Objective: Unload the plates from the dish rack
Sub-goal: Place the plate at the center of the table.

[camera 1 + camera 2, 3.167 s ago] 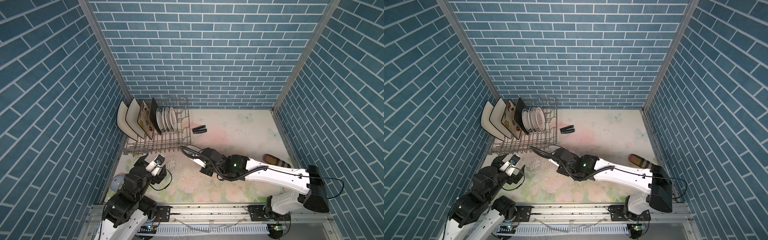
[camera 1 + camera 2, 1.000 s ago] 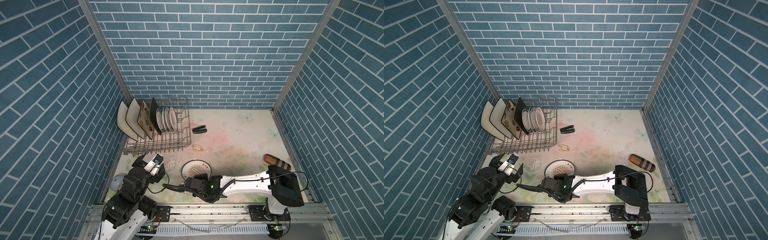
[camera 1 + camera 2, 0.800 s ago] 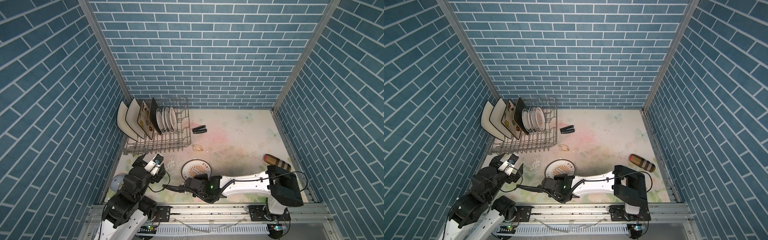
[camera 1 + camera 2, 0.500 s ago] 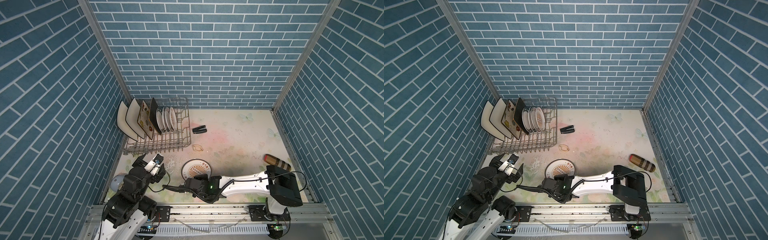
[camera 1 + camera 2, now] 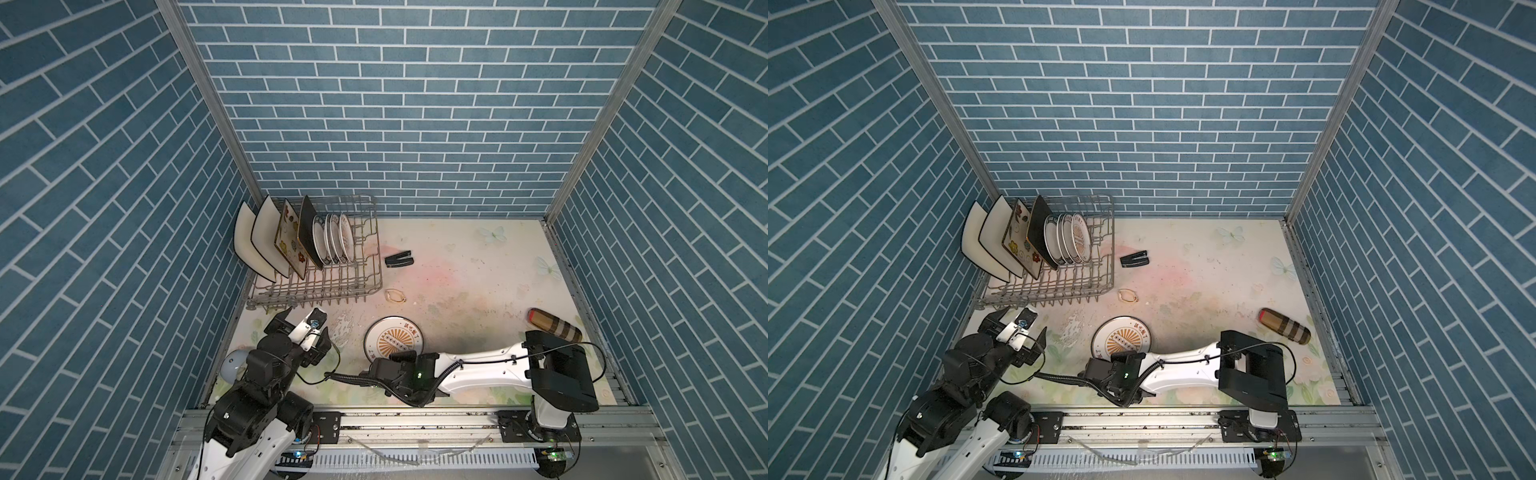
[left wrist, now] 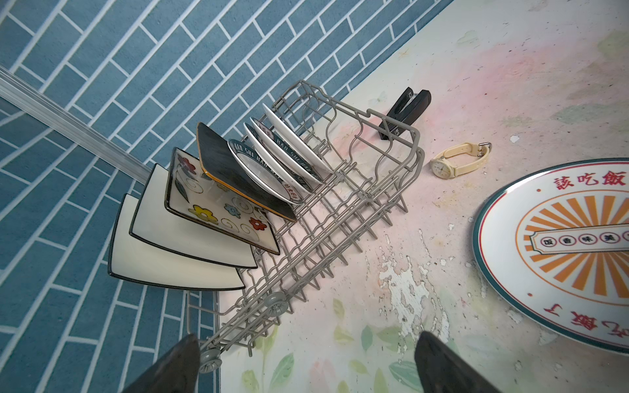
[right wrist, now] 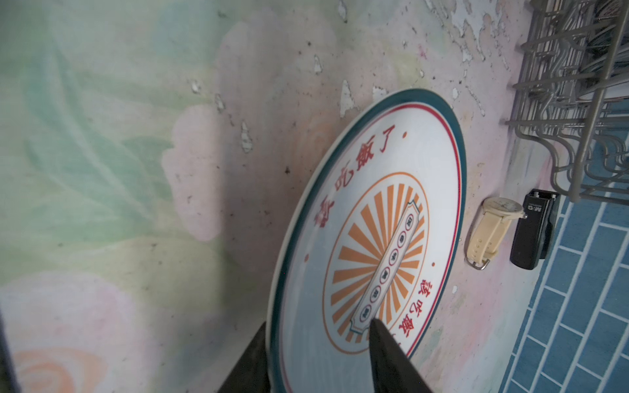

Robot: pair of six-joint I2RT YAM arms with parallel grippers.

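One round plate (image 5: 394, 343), teal-rimmed with an orange sunburst and red lettering, lies flat and face up on the table (image 5: 478, 270), towards the front and well apart from the dish rack (image 5: 353, 275). My right gripper (image 7: 317, 321) sits at its near rim. My two fingers (image 7: 388, 354) there are parted with the rim between them, one over the plate's face and the other down beside its edge. The gap looks wider than the rim, and I cannot tell whether either pad touches the plate.

The dish rack stands in the far left corner, by the left wall (image 5: 124, 208). On edge in it, leaning towards that wall, are two cream square plates (image 5: 251, 243) with black edges, a flowered square plate (image 5: 289, 243) and a black square plate (image 5: 308, 232). After them comes a close row of small round plates (image 5: 334, 241) with lettered teal rims.

My left gripper (image 6: 306, 365) hangs just in front of the rack's near left end, its fingers spread wide with only tabletop and the rack's corner between them.

A cream wristwatch (image 5: 395, 296) lies between the rack and the flat plate. A black stapler (image 5: 399, 259) lies just beside the rack's right end. A striped cylinder (image 5: 555, 328) rests on its side near the right wall.
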